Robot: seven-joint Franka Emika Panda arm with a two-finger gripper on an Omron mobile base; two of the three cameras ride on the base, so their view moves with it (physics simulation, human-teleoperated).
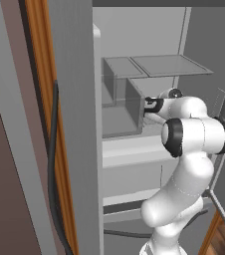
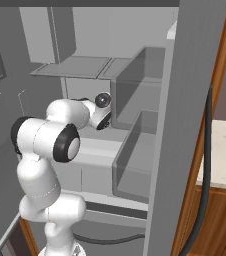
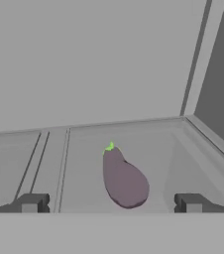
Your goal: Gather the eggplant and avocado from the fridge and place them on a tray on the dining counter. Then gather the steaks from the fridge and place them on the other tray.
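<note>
The eggplant (image 3: 124, 181), purple with a small green stem end, lies on a grey shelf inside the open fridge (image 1: 134, 30), its stem pointing toward the back wall. My gripper (image 3: 111, 203) is open, one fingertip to each side of the eggplant's near end and a little short of it, touching nothing. In the base views my arm reaches into the fridge at shelf height, and the hand is hidden behind the door bins (image 1: 134, 104). The avocado, the steaks and both trays are out of view.
Translucent grey door bins (image 2: 140, 150) stand close beside my wrist. The fridge's open door edge (image 1: 74, 124) with its dark bar handle (image 1: 52, 164) rises at the left. A glass shelf (image 1: 169, 64) hangs above. The beige dining counter (image 2: 225, 150) shows past the right door.
</note>
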